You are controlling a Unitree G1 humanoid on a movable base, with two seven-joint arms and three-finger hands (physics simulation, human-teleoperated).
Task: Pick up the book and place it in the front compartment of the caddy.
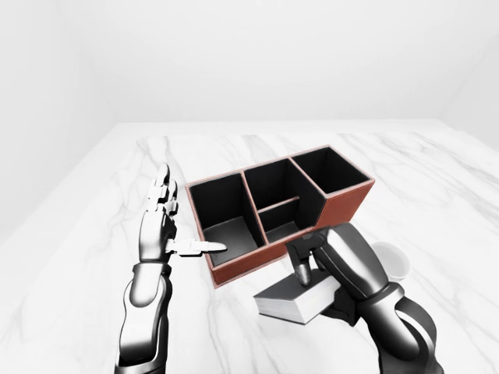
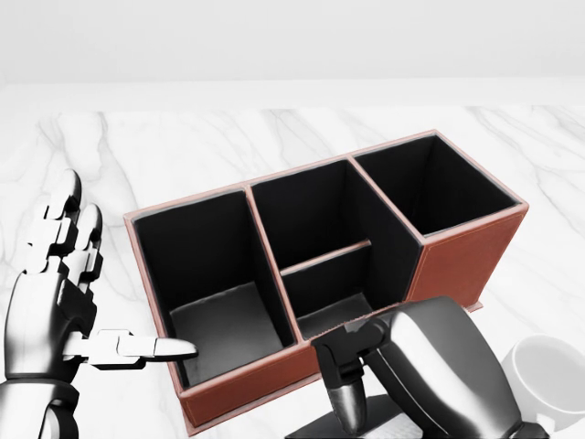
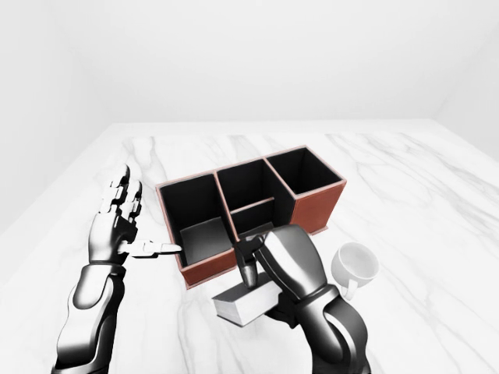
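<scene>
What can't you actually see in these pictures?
- The book: its right end is hidden under the right hand in both eye views; cut off by the head view's bottom edge.
- The white cup: partly behind the right arm.
- The caddy: its compartment floors are partly too dark.

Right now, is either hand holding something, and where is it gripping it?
The right hand grips the book by its right end, fingers over the top cover. The left hand is open and holds nothing.
</scene>
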